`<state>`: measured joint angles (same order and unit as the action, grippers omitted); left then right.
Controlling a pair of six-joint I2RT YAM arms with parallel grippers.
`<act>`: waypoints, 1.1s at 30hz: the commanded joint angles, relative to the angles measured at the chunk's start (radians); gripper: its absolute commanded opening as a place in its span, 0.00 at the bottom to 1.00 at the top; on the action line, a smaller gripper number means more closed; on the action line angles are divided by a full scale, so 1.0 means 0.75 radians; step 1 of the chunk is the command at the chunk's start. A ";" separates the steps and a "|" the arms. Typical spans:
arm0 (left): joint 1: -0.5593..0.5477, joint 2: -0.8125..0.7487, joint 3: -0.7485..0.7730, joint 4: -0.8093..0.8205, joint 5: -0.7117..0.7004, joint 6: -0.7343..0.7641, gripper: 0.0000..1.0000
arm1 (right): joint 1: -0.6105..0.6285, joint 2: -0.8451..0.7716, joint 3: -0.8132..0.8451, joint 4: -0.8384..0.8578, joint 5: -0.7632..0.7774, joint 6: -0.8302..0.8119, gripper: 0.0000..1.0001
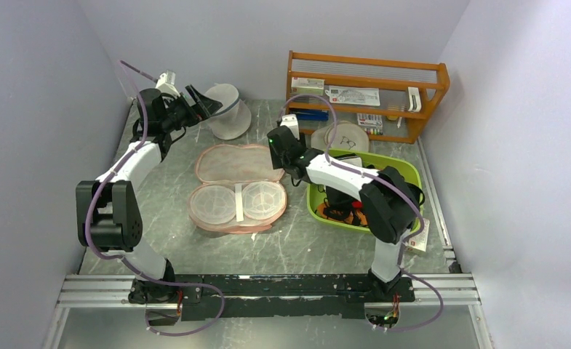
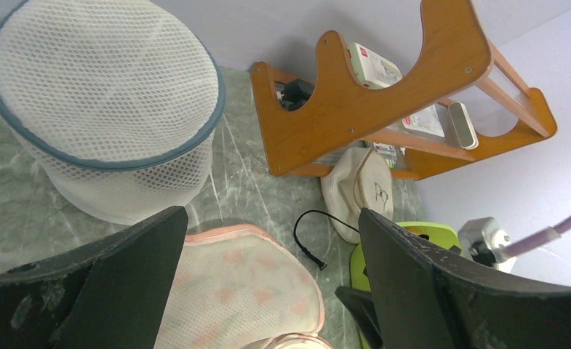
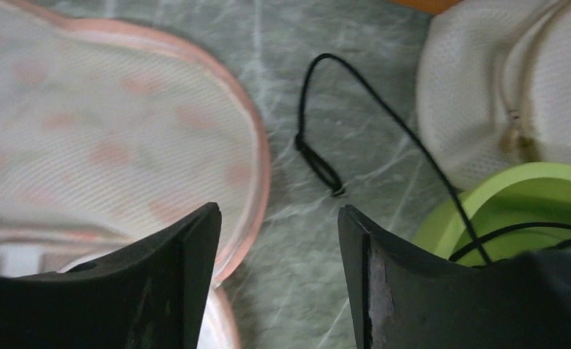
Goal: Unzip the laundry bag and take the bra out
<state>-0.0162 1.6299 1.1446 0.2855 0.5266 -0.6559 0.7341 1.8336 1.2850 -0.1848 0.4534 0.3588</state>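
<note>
The laundry bag (image 1: 237,190) lies unzipped and open in the middle of the table. Its peach lid (image 1: 235,163) is folded back and its two white mesh cups (image 1: 238,204) are empty. It also shows in the left wrist view (image 2: 246,287) and the right wrist view (image 3: 108,138). A thin black bra strap (image 3: 384,120) runs from the green bin (image 1: 406,169) onto the table; it also shows in the left wrist view (image 2: 305,234). The rest of the bra is hidden behind my right arm. My left gripper (image 1: 198,102) (image 2: 271,218) is open and raised behind the bag. My right gripper (image 1: 291,176) (image 3: 277,211) is open and empty at the bag's right edge.
A white cylindrical mesh bag (image 1: 228,110) (image 2: 108,116) stands at the back left. An orange wooden rack (image 1: 369,91) (image 2: 384,94) holds small items at the back right. A flat white mesh pouch (image 1: 344,136) (image 3: 508,87) lies before it. Orange-brown fabric (image 1: 337,213) sits in the bin.
</note>
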 commanded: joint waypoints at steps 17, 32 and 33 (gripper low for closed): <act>-0.008 -0.038 0.089 -0.044 -0.015 0.069 1.00 | -0.014 0.463 0.245 -0.059 0.402 -0.204 0.45; -0.031 -0.053 0.089 -0.078 -0.062 0.117 1.00 | -0.027 0.244 0.309 -0.136 0.318 -0.205 0.00; -0.040 -0.053 0.093 -0.086 -0.072 0.130 1.00 | -0.027 0.168 0.283 -0.154 0.290 -0.189 0.00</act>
<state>-0.0307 1.6287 1.1717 0.2348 0.5003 -0.6052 0.7155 2.1548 1.4864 -0.2581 0.7162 0.1829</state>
